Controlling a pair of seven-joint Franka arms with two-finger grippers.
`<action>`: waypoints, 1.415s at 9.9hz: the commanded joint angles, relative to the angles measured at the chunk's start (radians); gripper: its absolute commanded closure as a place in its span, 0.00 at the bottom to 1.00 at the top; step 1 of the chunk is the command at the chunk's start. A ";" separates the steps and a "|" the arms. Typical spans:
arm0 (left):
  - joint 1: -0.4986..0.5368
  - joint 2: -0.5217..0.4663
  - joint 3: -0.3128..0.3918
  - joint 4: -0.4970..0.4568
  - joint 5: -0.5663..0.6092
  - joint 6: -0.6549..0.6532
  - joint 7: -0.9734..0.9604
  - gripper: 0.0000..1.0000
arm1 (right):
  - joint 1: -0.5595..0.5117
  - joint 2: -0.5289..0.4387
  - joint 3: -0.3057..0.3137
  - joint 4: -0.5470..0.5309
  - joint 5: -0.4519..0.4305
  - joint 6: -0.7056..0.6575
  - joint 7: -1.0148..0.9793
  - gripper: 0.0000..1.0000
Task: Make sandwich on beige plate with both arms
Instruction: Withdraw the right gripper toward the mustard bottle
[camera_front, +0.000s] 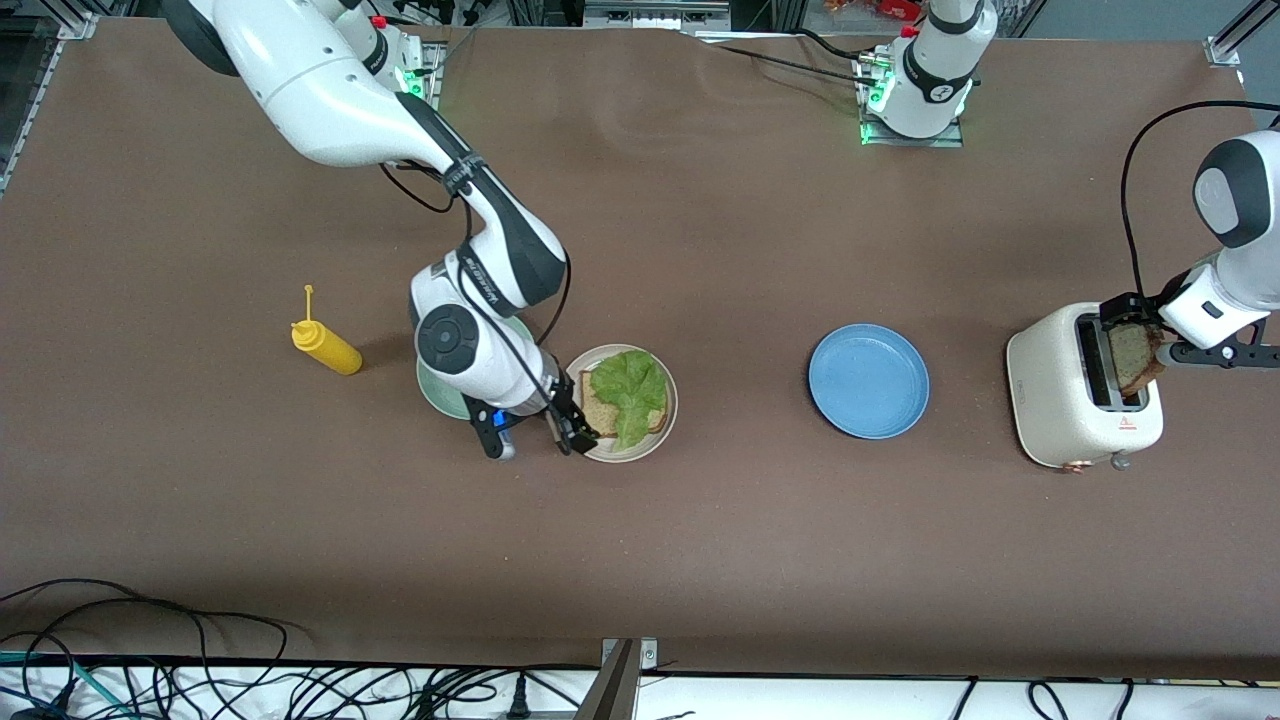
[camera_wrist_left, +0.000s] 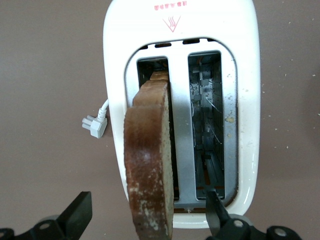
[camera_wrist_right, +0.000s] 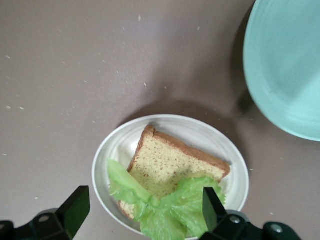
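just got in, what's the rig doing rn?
Building a sandwich. The beige plate already holds one bread slice with a lettuce leaf on top. The right gripper hangs open over the plate's edge at the right arm's end. The left gripper is at the toaster, fingers open either side of the second bread slice standing in a slot. The blue plate and mustard bottle sit unused.

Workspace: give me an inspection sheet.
Surface: brown table, crumbs.
Job's things: beige plate holds bread with lettuce on top; second slice half out of toaster.
Clutter: blue plate, mint plate, mustard bottle.
Grippers: right gripper open over beige plate's edge; left gripper open around second slice.
Cables: tangle at table's near edge.
Surroundings: third arm at table's far edge, metal frame rails.
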 joint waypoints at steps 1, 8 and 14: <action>0.003 0.004 -0.005 0.012 0.026 -0.006 0.016 0.00 | -0.039 -0.027 0.008 0.050 -0.001 -0.126 -0.030 0.00; -0.002 0.005 -0.005 0.012 0.035 -0.009 0.017 0.86 | -0.367 -0.226 0.005 0.056 0.038 -0.625 -0.777 0.00; 0.004 0.007 -0.005 0.075 0.037 -0.056 0.096 1.00 | -0.682 -0.259 0.000 0.021 0.072 -0.796 -1.720 0.00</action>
